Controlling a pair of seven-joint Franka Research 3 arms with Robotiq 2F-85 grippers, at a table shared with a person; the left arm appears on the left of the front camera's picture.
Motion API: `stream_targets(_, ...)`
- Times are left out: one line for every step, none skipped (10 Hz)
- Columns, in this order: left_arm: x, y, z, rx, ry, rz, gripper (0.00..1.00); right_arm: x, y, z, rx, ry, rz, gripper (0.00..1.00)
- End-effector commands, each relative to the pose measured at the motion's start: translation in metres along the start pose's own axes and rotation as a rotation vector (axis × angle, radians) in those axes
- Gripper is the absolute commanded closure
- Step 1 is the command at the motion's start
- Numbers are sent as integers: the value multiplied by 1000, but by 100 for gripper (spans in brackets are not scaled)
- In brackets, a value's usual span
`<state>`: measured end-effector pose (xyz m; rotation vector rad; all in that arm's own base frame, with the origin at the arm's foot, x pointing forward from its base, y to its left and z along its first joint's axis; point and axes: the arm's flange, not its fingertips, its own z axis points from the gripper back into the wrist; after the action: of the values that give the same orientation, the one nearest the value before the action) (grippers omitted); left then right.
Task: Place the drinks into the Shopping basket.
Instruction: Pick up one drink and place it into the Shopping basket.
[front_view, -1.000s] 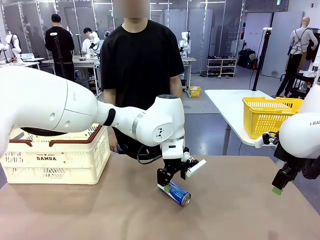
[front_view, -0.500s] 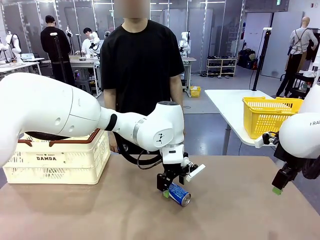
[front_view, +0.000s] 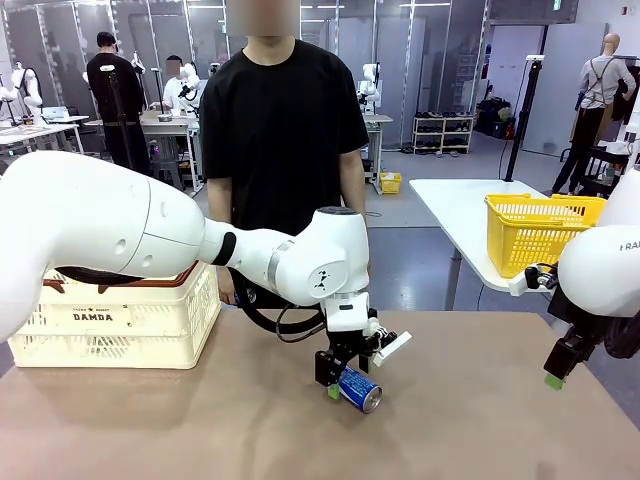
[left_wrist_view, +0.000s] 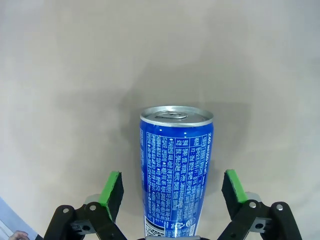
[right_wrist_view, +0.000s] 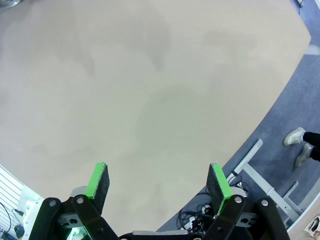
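Left gripper (left_wrist_view: 172, 185) wide open, lowered over a blue drink can (left_wrist_view: 176, 150). Green pads (left_wrist_view: 113, 187) sit either side of the can with a clear gap on both sides, nothing gripped. The can lies on its side on the tan table (front_view: 470, 420), near the middle; in the front view its silver end faces toward the camera and to the right. White text covers its blue side.

Right gripper (right_wrist_view: 159, 184) also wide open and empty, hanging above bare tabletop near the table's right edge.

Shopping basket (front_view: 110, 320), cream with reddish-brown rim and "DAMDA" print, sits at the table's left, well apart from the can and partly behind the left arm. Person in black T-shirt (front_view: 285, 120) stands at the far side.
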<state>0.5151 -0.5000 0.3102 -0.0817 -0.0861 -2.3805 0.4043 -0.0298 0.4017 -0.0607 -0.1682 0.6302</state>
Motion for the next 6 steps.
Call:
stream_targets(1,1,4,9,-27,11,17,0,-1,0,-2,1,-3,2)
stream_targets(1,1,5,2,-38,11,19,0,-1,0,-2,1,-3,2)
stream_targets(0,0,6,-1,-35,19,36,0,-1,0,-2,1,-3,2)
stream_targets(0,-1,8,-10,-25,26,37,0,-1,0,-2,1,-3,2)
stream_targets(0,-2,9,-15,-24,33,54,0,-1,0,-2,1,-3,2)
stream_targets(-1,-3,10,-22,-21,38,56,0,-1,0,-2,1,-3,2)
